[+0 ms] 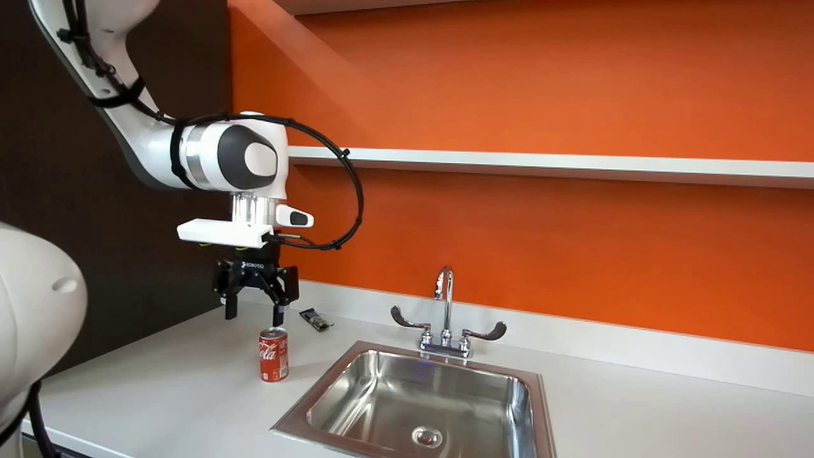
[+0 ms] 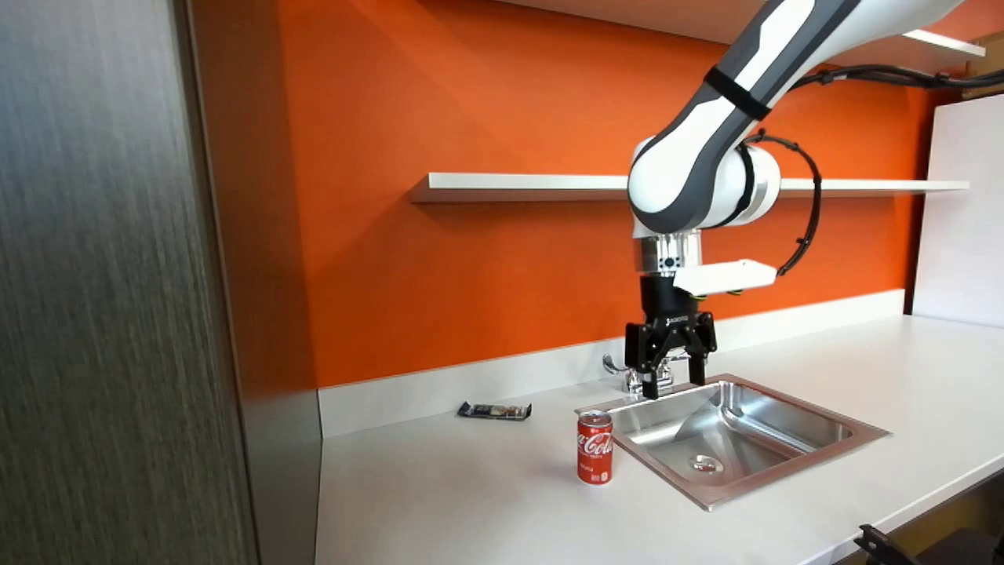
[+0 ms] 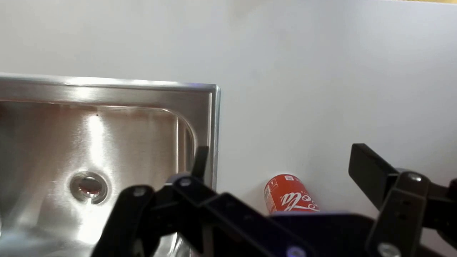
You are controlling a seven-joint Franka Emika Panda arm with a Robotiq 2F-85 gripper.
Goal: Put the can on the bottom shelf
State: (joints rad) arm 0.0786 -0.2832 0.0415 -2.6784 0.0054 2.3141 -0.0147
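The gripper (image 2: 673, 384) points down, its fingers (image 2: 650, 384) spread, gripping nothing. Lower, on the counter (image 2: 439, 486), the can (image 2: 594, 451) stands upright, its long axis roughly parallel to those fingers; to my eye it sits offset toward the orange wall (image 2: 486, 275), so a shift should precede descent.

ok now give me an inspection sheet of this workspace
Surface: pale counter, metal sink set in it, faucet at the sink's back.
Can: red, upright on the counter beside the sink.
Bottom shelf: white plank along the orange wall, above the counter.
Clutter: small dark packet lying on the counter, toward the wall.
Tool: open, raised above the counter; in its grasp, nothing seen.
Cables: black, strapped along the arm, looping out to one side.
Surroundings: orange wall behind, dark panel at the counter's end.
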